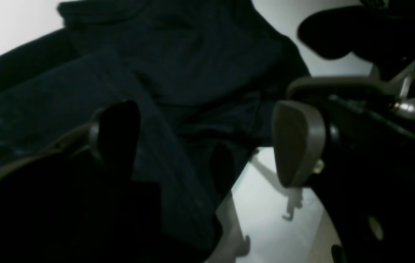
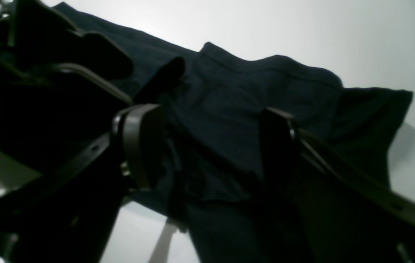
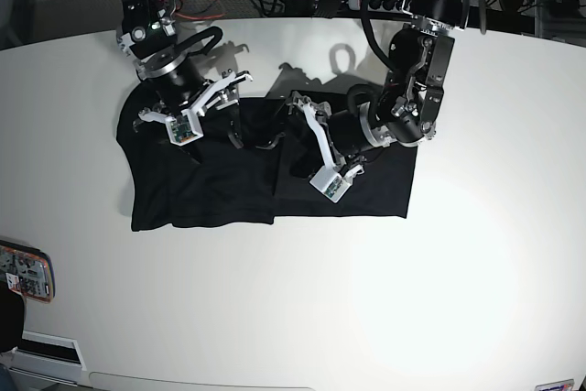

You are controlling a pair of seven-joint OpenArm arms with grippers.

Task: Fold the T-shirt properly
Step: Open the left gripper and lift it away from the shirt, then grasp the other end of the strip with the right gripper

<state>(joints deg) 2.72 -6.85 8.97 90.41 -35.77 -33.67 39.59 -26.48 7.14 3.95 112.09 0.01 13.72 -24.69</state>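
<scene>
black t-shirt (image 3: 220,191) lies bunched on the white table (image 3: 366,309) — both the left gripper (image 1: 207,144) and right gripper (image 2: 213,146) have fingers spread, pinching nothing. closing on several layers (they overlap loosely) could drag the folds crooked.

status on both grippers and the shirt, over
Left gripper open above black T-shirt. Right gripper open, also over the cloth. Shirt on white table, partly folded, not squared up. Nothing seen blocking it.

Bright base view, soft shadows; wrist views seem slightly blurred.
</scene>
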